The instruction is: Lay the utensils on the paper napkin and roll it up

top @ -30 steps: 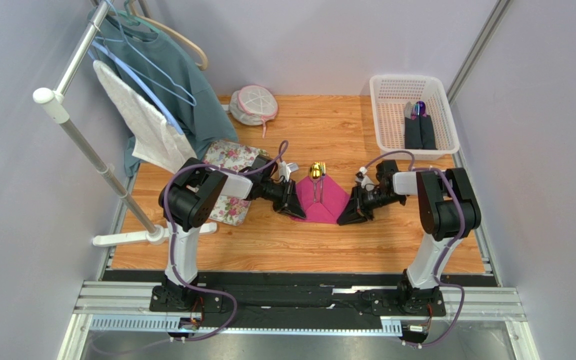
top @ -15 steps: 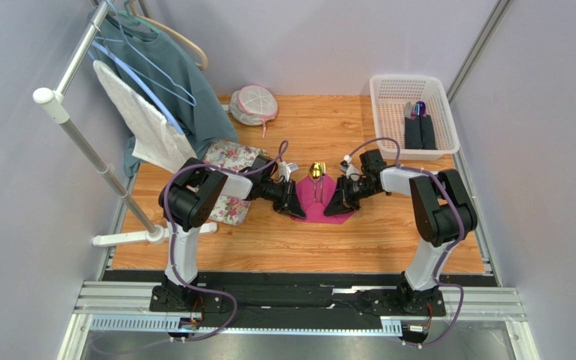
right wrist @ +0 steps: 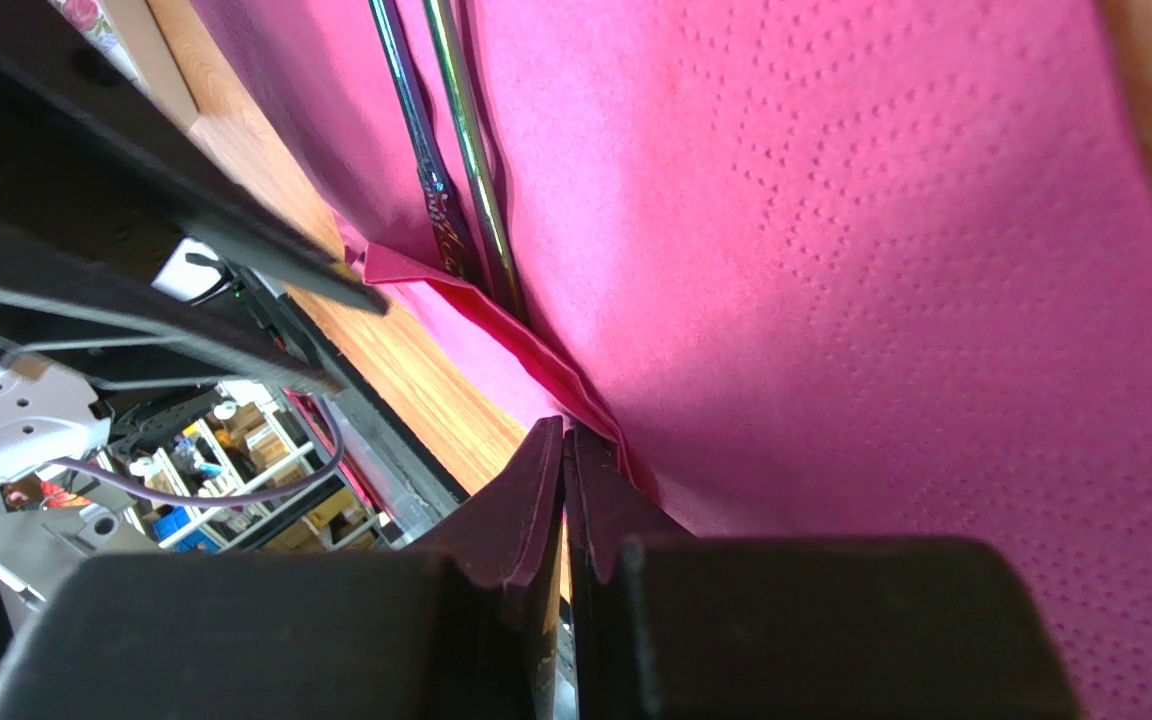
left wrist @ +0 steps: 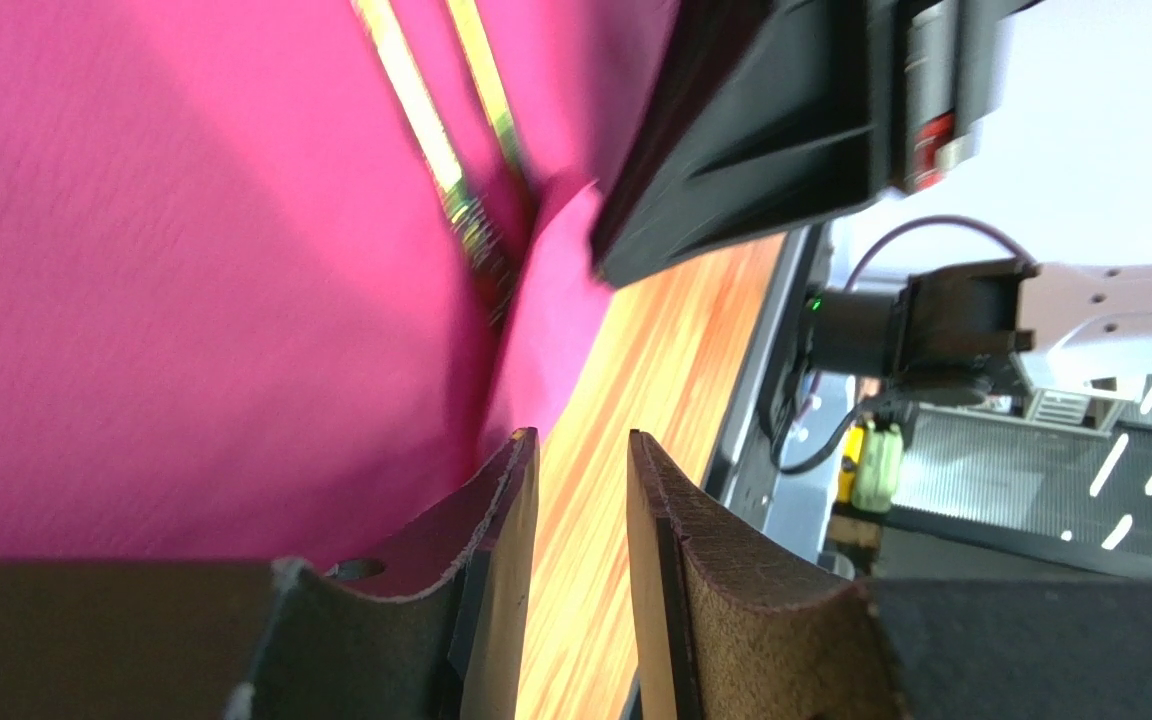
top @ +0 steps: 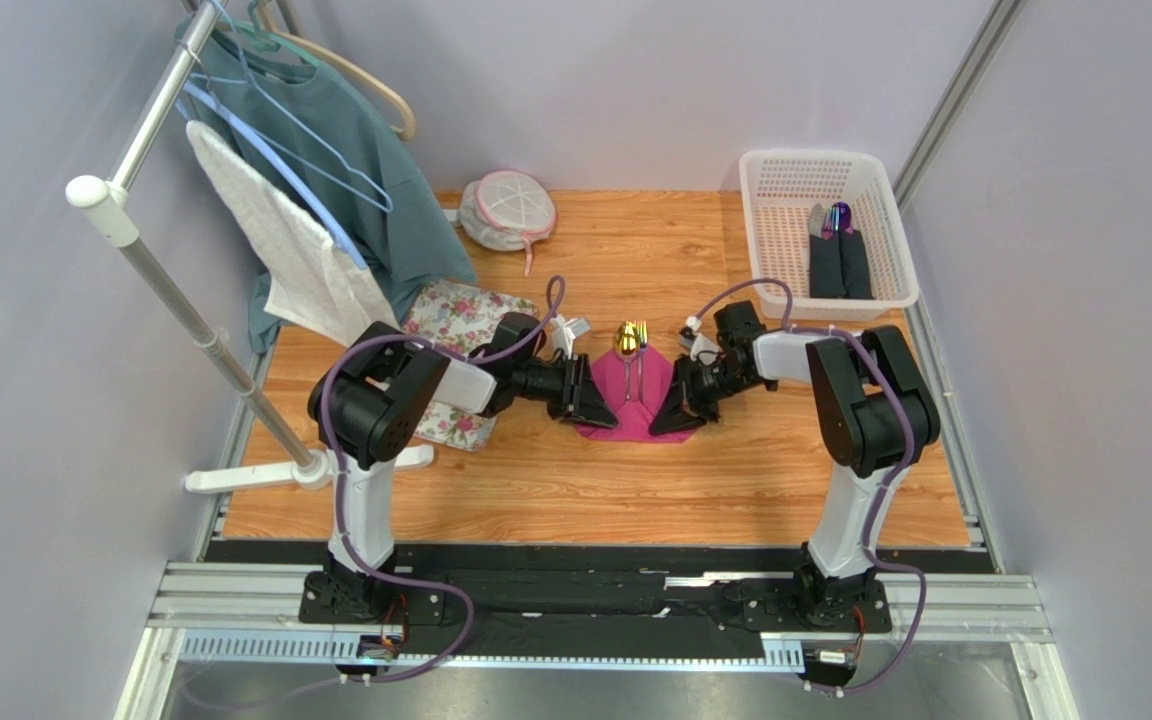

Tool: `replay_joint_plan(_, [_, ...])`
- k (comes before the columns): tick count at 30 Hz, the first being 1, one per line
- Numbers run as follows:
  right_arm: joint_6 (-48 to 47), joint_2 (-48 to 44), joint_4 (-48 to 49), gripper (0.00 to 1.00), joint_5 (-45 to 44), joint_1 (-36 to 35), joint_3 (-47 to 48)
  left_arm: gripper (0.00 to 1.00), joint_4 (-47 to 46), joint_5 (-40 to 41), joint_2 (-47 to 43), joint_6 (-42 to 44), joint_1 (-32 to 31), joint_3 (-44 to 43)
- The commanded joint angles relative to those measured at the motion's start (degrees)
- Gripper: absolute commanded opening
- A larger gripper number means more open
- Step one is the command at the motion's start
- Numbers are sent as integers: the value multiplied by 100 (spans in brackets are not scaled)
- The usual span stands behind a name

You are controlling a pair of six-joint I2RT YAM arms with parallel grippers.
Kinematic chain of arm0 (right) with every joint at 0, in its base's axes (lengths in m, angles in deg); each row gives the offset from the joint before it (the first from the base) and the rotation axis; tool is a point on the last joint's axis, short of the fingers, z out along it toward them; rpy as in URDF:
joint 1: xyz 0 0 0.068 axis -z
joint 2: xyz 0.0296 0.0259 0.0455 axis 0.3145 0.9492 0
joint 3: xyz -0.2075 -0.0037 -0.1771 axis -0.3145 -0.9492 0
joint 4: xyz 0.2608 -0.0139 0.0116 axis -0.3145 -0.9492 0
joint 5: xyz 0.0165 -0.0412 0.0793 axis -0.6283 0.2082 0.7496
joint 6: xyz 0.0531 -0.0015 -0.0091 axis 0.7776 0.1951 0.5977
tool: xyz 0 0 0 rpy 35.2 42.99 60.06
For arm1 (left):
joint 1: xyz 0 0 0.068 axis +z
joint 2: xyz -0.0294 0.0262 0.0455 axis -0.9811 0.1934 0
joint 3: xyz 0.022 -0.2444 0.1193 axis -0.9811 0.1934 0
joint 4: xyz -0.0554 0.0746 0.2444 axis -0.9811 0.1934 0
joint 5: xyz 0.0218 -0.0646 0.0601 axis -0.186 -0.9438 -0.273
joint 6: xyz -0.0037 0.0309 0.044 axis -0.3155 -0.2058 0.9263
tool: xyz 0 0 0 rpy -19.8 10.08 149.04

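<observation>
Both on the wooden tabletop [top: 612, 503]: left claw [left wrist: 582, 450] parted, right claw [right wrist: 564, 438] seemingly pinching the paper napkin [right wrist: 868, 270].

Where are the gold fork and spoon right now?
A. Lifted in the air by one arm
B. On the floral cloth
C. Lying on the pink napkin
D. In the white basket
C: the gold fork and spoon lie side by side on the pink napkin, far from the white basket and the floral cloth.
</observation>
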Motion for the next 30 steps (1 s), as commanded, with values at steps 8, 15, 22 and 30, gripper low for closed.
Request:
replay_joint_plan(8, [-214,162,-117,5,-425,5,200,33,-1928,237,435,-1157,-343,-500])
replay_joint_plan(15, [-197,179,-170,5,-381,5,279,28,-2236,456,839,-1491,-404,-720])
replay_joint_plan(22, [-214,144,-222,5,-363,5,261,22,-2473,624,1103,-1659,-404,-659])
replay_joint_plan(30, [-206,144,-231,5,-346,5,261,17,-2377,782,1252,-1624,-360,-588])
